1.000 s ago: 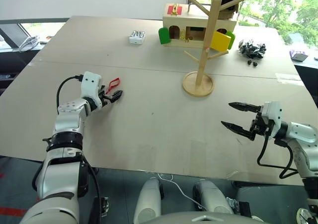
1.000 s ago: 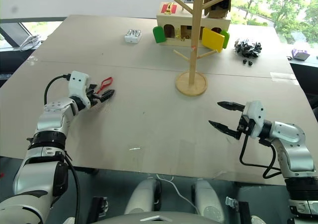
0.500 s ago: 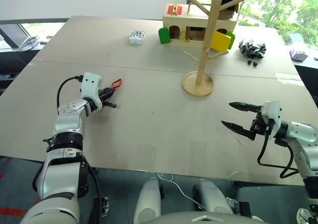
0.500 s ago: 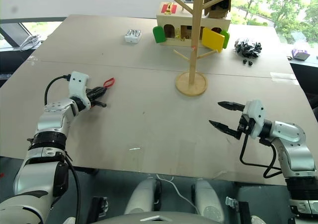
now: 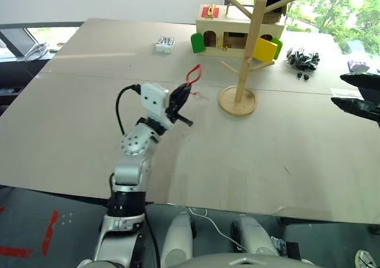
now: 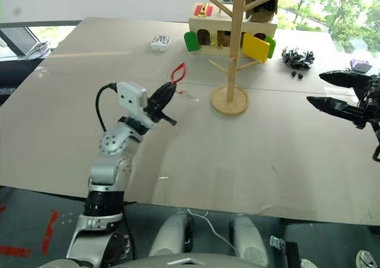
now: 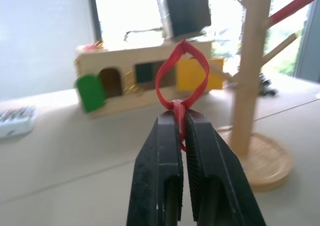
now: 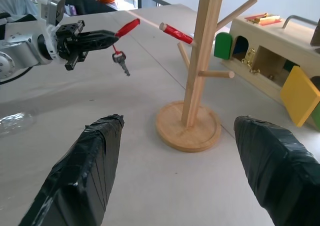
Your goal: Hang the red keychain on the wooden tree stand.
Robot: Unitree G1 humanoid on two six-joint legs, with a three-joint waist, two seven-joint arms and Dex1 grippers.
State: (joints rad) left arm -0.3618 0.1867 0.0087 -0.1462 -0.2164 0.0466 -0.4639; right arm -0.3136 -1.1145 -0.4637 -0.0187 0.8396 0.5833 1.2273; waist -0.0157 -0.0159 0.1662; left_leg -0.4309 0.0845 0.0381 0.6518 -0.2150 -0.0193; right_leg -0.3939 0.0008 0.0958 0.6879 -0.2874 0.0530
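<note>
Left wrist view: left pincer (image 7: 181, 120) clamps red keychain (image 7: 181, 80), loop protruding beyond its tips.

1 red keychain (image 5: 193, 75), 1 wooden tree stand (image 5: 246, 54), 1 wooden toy house (image 5: 228, 33), 1 white battery pack (image 5: 164, 44), 1 pile of black clips (image 5: 301, 59), 2 tools: left tool (image 5: 183, 93), right tool (image 6: 332, 90).

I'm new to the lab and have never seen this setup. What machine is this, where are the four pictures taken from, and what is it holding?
It is a two-armed humanoid robot. Two pictures come from cameras in its head, looking down over a table; the other two come from cameras on its wrists. The left gripper is shut on the red keychain, lifted off the table, its small key dangling. The right gripper is open and holds nothing. On the table stand the wooden tree stand, a wooden toy house with coloured doors, and a pile of small black parts.
</note>
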